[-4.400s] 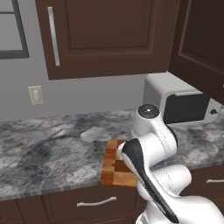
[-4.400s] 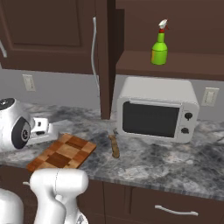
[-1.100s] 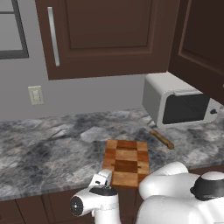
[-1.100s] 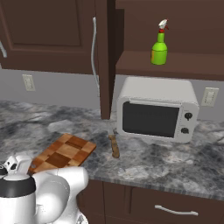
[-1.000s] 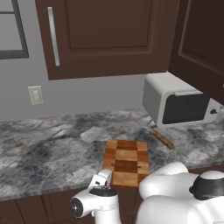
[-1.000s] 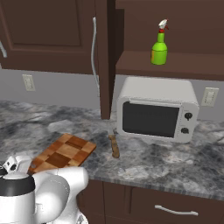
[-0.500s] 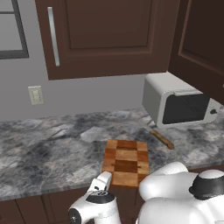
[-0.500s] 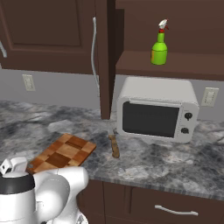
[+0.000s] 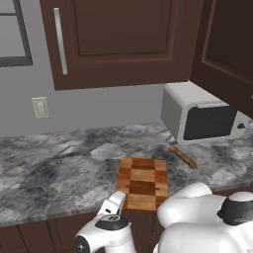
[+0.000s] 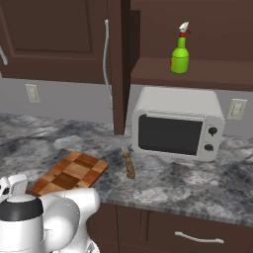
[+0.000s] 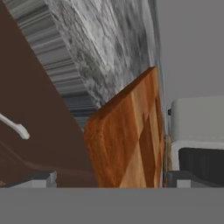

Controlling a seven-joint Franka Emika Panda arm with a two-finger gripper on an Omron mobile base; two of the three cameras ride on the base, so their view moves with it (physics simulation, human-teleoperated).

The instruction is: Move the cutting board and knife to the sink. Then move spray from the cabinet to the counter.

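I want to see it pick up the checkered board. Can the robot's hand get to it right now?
Probably yes. The gripper is open, low by the counter's front edge, looking at the cutting board's near edge, which overhangs a little. Nothing sits between them.

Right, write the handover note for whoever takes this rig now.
Gripper: open, holding nothing, low at the counter's front edge, lined up with the near end of the cutting board.
Cutting board: flat on the counter, overhanging the edge slightly.
Knife: on the counter between board and microwave.
Spray: on the open cabinet shelf.
Done: nothing moved.
Left: board and knife to sink, spray to counter.
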